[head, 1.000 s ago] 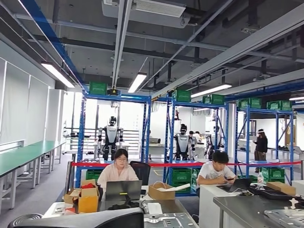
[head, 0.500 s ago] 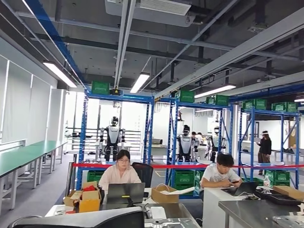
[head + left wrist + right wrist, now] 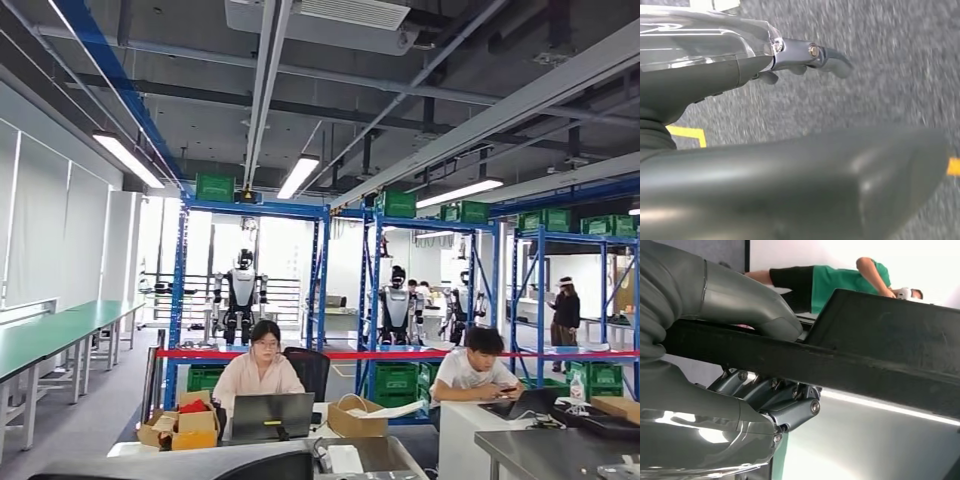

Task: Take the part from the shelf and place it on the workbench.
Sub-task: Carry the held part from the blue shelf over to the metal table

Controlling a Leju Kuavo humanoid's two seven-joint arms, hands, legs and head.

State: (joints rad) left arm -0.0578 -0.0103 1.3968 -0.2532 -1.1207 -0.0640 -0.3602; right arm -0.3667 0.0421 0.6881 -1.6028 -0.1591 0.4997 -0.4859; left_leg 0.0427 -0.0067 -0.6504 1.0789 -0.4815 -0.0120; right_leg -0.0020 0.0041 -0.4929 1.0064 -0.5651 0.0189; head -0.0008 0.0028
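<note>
Head view: open workshop floor. Blue shelving racks (image 3: pixel 249 280) stand across the middle distance, green crates (image 3: pixel 215 187) on their top level, and other humanoid robots (image 3: pixel 243 295) parked between the uprights. A red barrier tape (image 3: pixel 392 353) runs in front of the racks. Two seated people work at laptops (image 3: pixel 272 416) at near desks; a cardboard box (image 3: pixel 180 423) sits beside the left one. A steel workbench (image 3: pixel 558 452) shows at lower right, a long green-topped table (image 3: pixel 53 335) at left.

Left wrist view: left hand (image 3: pixel 806 55) hangs over grey carpet (image 3: pixel 881 70) with yellow floor tape (image 3: pixel 689 134). Fingers extended, nothing in them (image motion-blurred).

Right wrist view: right hand (image 3: pixel 764 365) clamps a flat black part (image 3: pixel 851 352), thumb (image 3: pixel 753 302) on one face, fingers (image 3: pixel 783 397) curled against the opposite face. A shiny steel surface lies beyond the part. A person in a green top (image 3: pixel 843 277) stands in the background.
</note>
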